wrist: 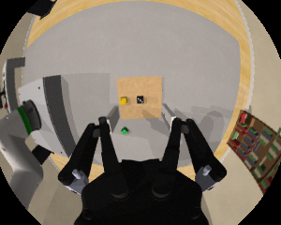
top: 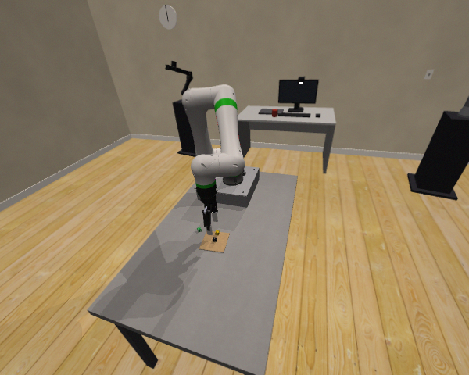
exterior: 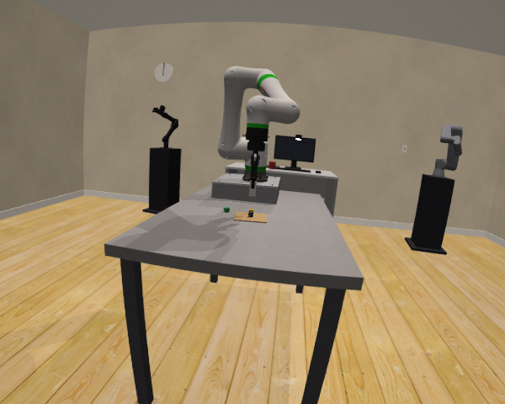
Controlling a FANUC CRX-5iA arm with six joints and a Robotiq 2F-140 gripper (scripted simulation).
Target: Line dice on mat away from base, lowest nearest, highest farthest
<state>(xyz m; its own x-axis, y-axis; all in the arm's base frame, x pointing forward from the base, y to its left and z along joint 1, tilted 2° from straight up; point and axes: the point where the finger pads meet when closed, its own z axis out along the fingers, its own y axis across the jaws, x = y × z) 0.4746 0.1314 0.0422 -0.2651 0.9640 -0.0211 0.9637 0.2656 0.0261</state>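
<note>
A small tan mat [top: 214, 242] lies on the grey table in front of the robot's base. A yellow die [top: 216, 232] sits on the mat's near-base end, and a black die [top: 214, 239] sits just beyond it on the mat. A green die [top: 199, 229] lies on the bare table to the left of the mat. In the wrist view the mat [wrist: 140, 94] holds the yellow die [wrist: 124, 99] and the black die [wrist: 140, 99], with the green die [wrist: 125, 130] off the mat. My gripper [wrist: 140, 110] [top: 206, 223] is open and empty, raised above the dice.
The robot's grey base block [top: 238, 186] stands at the table's far end. A desk with a monitor [top: 298, 91] stands behind. Black pedestals [top: 441, 157] stand on the floor to the right and at the back left.
</note>
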